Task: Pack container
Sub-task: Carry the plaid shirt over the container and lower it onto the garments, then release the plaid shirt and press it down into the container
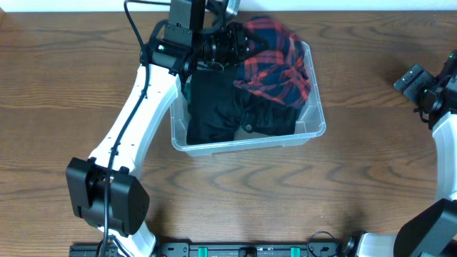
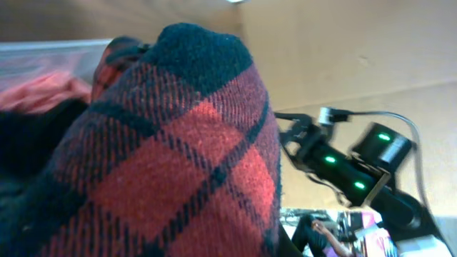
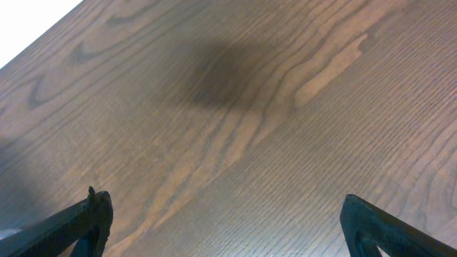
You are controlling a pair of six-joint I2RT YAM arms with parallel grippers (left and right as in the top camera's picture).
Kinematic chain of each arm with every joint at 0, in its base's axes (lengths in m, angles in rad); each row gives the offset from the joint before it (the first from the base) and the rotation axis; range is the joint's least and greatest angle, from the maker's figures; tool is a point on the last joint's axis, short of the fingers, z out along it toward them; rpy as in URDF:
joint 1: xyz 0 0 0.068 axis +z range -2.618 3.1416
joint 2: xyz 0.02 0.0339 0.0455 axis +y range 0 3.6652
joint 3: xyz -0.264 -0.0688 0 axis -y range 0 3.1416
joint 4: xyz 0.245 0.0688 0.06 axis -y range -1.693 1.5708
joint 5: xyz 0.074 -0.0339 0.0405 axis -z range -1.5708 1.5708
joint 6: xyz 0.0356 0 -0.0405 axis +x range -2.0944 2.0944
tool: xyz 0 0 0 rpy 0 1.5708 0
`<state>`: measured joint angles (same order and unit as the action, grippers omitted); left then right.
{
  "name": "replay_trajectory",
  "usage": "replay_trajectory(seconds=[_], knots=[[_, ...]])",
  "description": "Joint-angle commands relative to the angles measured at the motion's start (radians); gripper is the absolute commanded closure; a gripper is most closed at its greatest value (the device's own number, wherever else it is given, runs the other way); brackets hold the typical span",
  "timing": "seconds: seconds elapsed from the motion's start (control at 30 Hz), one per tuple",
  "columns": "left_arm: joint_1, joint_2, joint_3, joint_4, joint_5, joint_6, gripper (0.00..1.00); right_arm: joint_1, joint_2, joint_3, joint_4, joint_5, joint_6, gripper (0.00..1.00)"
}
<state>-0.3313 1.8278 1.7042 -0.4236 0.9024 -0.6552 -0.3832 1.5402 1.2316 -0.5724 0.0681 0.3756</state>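
The container (image 1: 246, 147) is a clear plastic bin at the table's middle back. A black garment (image 1: 214, 107) lies in its left and front part. A red and dark plaid cloth (image 1: 278, 64) is bunched over its far right side. My left gripper (image 1: 230, 47) reaches in at the bin's far left corner, right against the cloth's edge. The plaid cloth (image 2: 178, 164) fills the left wrist view and hides the fingers; the gripper is shut on it. My right gripper (image 3: 225, 210) hovers open over bare wood at the far right, nothing between its fingers (image 3: 93, 218).
The left arm (image 1: 139, 121) slants from the front left up to the bin. The right arm (image 1: 446, 143) stands along the right edge, its gripper (image 1: 415, 80) well clear of the bin. Brown wooden table (image 1: 343, 193) surrounds the bin.
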Motion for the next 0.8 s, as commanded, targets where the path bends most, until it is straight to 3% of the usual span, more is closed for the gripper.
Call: replay_trajectory(seconds=[0.0,0.13,0.2,0.43,0.63,0.77], knots=[[0.001,-0.013,-0.014,-0.052,-0.085,0.035,0.94,-0.003,0.005,0.016,0.0,0.01,0.013,0.01],[0.011,-0.013,-0.014,-0.123,-0.142,0.103,0.83,-0.003,0.005,0.016,-0.001,0.01,0.013,0.01],[0.022,-0.013,-0.014,-0.151,-0.16,0.132,0.7,-0.003,0.005,0.016,-0.001,0.01,0.013,0.01],[0.086,-0.013,-0.014,-0.269,-0.235,0.251,0.58,-0.003,0.005,0.016,-0.001,0.01,0.013,0.01],[0.119,-0.013,-0.014,-0.39,-0.452,0.383,0.39,-0.003,0.005,0.016,-0.001,0.01,0.013,0.01],[0.119,-0.013,-0.014,-0.411,-0.607,0.452,0.34,-0.003,0.005,0.016,0.0,0.01,0.013,0.01]])
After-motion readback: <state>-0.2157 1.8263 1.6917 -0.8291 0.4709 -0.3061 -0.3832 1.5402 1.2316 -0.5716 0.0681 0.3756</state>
